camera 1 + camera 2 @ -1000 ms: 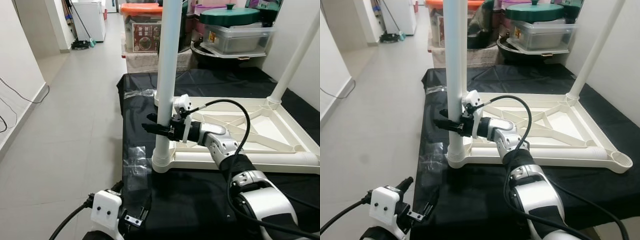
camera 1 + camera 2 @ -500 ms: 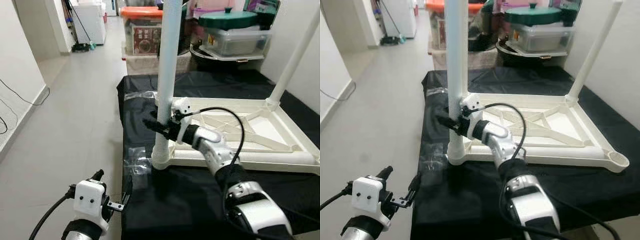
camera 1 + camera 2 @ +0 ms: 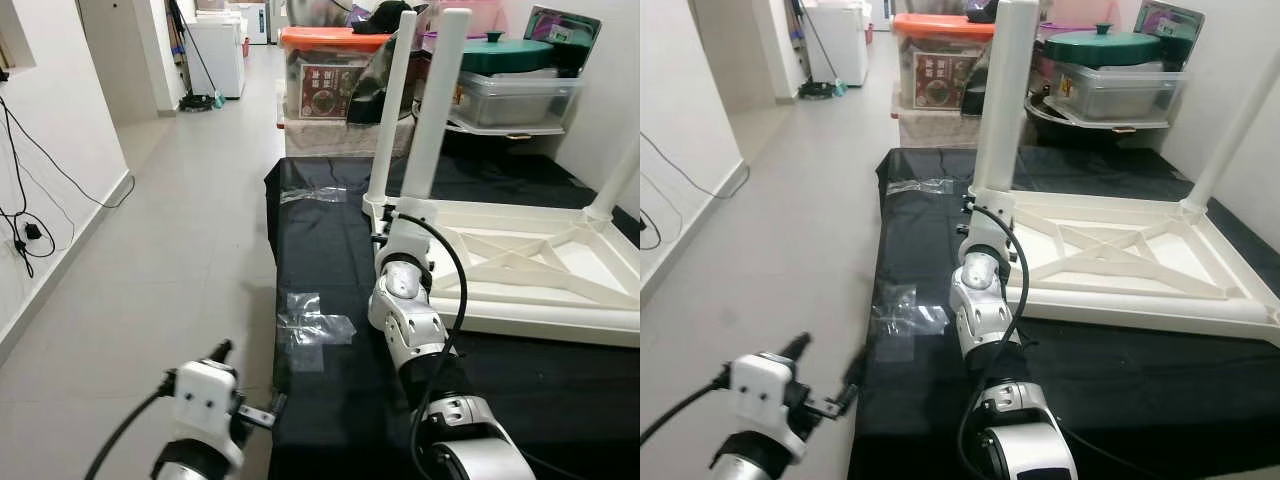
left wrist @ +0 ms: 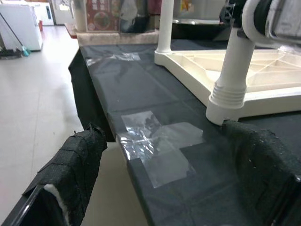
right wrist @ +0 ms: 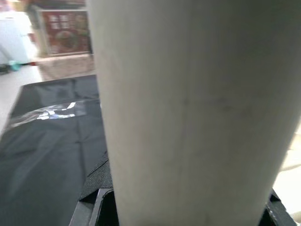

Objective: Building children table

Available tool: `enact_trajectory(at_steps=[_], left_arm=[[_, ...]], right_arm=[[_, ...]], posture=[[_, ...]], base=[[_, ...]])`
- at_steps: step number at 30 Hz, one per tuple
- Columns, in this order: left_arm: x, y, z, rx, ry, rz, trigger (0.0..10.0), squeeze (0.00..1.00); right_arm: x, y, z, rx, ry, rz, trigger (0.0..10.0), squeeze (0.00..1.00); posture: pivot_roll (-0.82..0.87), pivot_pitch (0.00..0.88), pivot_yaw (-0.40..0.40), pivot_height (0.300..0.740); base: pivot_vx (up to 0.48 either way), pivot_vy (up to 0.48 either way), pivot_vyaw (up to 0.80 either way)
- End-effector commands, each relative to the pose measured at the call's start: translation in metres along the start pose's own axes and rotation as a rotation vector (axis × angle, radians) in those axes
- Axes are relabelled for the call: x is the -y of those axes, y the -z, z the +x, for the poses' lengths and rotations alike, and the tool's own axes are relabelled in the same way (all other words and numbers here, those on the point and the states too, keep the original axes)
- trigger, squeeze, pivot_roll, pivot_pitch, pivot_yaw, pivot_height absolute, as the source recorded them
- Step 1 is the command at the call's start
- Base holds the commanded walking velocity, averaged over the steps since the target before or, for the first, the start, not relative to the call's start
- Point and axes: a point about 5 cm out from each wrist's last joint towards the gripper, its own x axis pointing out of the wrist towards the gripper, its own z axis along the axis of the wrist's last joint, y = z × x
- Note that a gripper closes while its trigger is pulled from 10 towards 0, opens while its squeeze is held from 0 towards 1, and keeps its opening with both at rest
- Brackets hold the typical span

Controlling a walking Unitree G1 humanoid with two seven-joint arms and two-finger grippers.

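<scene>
The white children's table lies upside down on a black cloth. Its near-left leg stands upright in its corner socket. My right gripper is shut on this leg low down. In the right wrist view the leg is pressed close, with a black finger on each side. A second leg stands at the far-left corner and a third at the right. My left gripper hangs open beside the table's front-left edge, holding nothing.
Clear tape is stuck on the black cloth near the edge. Storage boxes and a green-lidded pot stand behind the table. A tiled corridor runs along the left, with cables on the wall.
The camera has moved, so the whole scene has shifted. My right gripper stays on the leg, its arm now reaching straight ahead. The left gripper has drifted a little away from the cloth's edge.
</scene>
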Motion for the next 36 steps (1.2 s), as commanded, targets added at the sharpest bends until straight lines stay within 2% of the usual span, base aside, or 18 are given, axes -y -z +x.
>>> enact_trajectory(at_steps=[1, 3, 4, 6, 7, 12, 13, 18, 19, 23, 25, 26, 29, 30, 32, 33, 35, 36], left_arm=[[0.000, 0.004, 0.000, -0.018, -0.004, 0.008, 10.0, 0.00], [0.000, 0.005, 0.000, -0.020, -0.003, 0.009, 10.0, 0.00], [-0.001, 0.005, 0.000, -0.020, -0.003, 0.009, 10.0, 0.00], [-0.001, 0.005, 0.000, -0.021, -0.004, 0.009, 10.0, 0.00], [-0.002, 0.005, 0.000, -0.022, -0.002, 0.009, 10.0, 0.00], [-0.001, 0.007, 0.001, -0.029, 0.006, 0.012, 10.0, 0.00], [-0.001, 0.007, 0.001, -0.031, 0.008, 0.014, 10.0, 0.00], [0.000, 0.008, 0.001, -0.032, 0.010, 0.015, 10.0, 0.00], [0.000, 0.008, 0.001, -0.032, 0.009, 0.016, 10.0, 0.00], [0.000, 0.009, 0.001, -0.033, 0.009, 0.018, 10.0, 0.00], [-0.001, 0.009, 0.001, -0.035, 0.009, 0.019, 10.0, 0.00], [-0.001, 0.009, 0.001, -0.035, 0.009, 0.019, 10.0, 0.00], [-0.001, 0.010, 0.001, -0.036, 0.010, 0.024, 10.0, 0.00], [-0.001, 0.010, 0.001, -0.036, 0.010, 0.024, 10.0, 0.00], [-0.002, 0.010, 0.001, -0.035, 0.010, 0.025, 10.0, 0.00], [-0.002, 0.010, 0.001, -0.035, 0.010, 0.025, 10.0, 0.00], [-0.002, 0.010, 0.001, -0.035, 0.010, 0.024, 10.0, 0.00], [-0.002, 0.010, 0.001, -0.035, 0.010, 0.024, 10.0, 0.00]], right_arm=[[0.000, 0.033, -0.011, -0.164, 0.059, 0.025, 0.0, 0.00], [-0.004, 0.031, -0.013, -0.152, 0.046, 0.023, 0.0, 0.00], [-0.007, 0.028, -0.014, -0.129, 0.021, 0.020, 3.5, 0.00], [-0.009, 0.025, -0.015, -0.113, 0.001, 0.018, 3.5, 0.00], [-0.011, 0.021, -0.014, -0.081, -0.044, 0.016, 10.0, 0.00], [-0.013, 0.016, -0.015, -0.035, -0.119, 0.018, 10.0, 0.00], [-0.010, 0.017, -0.016, -0.033, -0.129, 0.014, 10.0, 1.00], [-0.004, 0.020, -0.015, -0.034, -0.124, 0.002, 10.0, 1.00], [-0.002, 0.019, -0.015, -0.019, -0.145, 0.012, 10.0, 0.00], [0.004, 0.012, -0.010, 0.037, -0.236, 0.059, 10.0, 0.00], [0.007, 0.002, -0.005, 0.088, -0.347, 0.130, 10.0, 0.00], [0.007, 0.002, -0.005, 0.088, -0.347, 0.130, 10.0, 0.00], [0.011, -0.009, 0.003, 0.126, -0.537, 0.188, 10.0, 0.00], [0.011, -0.009, 0.003, 0.126, -0.537, 0.188, 10.0, 0.00], [0.014, -0.011, 0.008, 0.131, -0.652, 0.180, 10.0, 0.00], [0.014, -0.011, 0.008, 0.131, -0.652, 0.180, 10.0, 0.00], [0.017, -0.014, 0.012, 0.143, -0.793, 0.140, 10.0, 0.00], [0.017, -0.014, 0.012, 0.143, -0.793, 0.140, 10.0, 0.00]], posture=[[0.04, 0.026, -0.027, 0.740], [0.04, 0.021, -0.030, 0.740], [0.04, 0.021, -0.030, 0.740], [0.04, 0.021, -0.030, 0.740], [0.04, 0.021, -0.030, 0.740], [0.03, 0.014, -0.026, 0.740], [0.03, 0.012, -0.022, 0.740], [0.03, 0.006, -0.017, 0.740], [0.03, 0.006, -0.017, 0.740], [0.03, 0.006, -0.017, 0.740], [0.02, 0.000, -0.010, 0.740], [0.02, 0.000, -0.010, 0.740], [0.02, 0.000, -0.010, 0.740], [0.02, 0.000, -0.010, 0.740], [0.02, 0.000, -0.010, 0.740], [0.02, 0.000, -0.010, 0.740], [0.02, 0.000, -0.010, 0.740], [0.02, 0.000, -0.010, 0.740]], base=[[0.000, 0.000, 0.00], [0.000, 0.000, 0.00], [0.000, 0.000, 0.00], [0.000, 0.000, 0.00], [0.000, 0.000, 0.00], [0.000, 0.000, 0.00], [0.000, 0.000, 0.00], [0.000, 0.000, 0.00], [0.000, 0.000, 0.00], [0.000, 0.000, 0.00], [0.000, 0.000, 0.00], [0.000, 0.000, 0.00], [0.000, 0.000, 0.00], [0.000, 0.000, 0.00], [0.000, 0.000, 0.00], [0.000, 0.000, 0.00], [0.000, 0.000, 0.00], [0.000, 0.000, 0.00]])
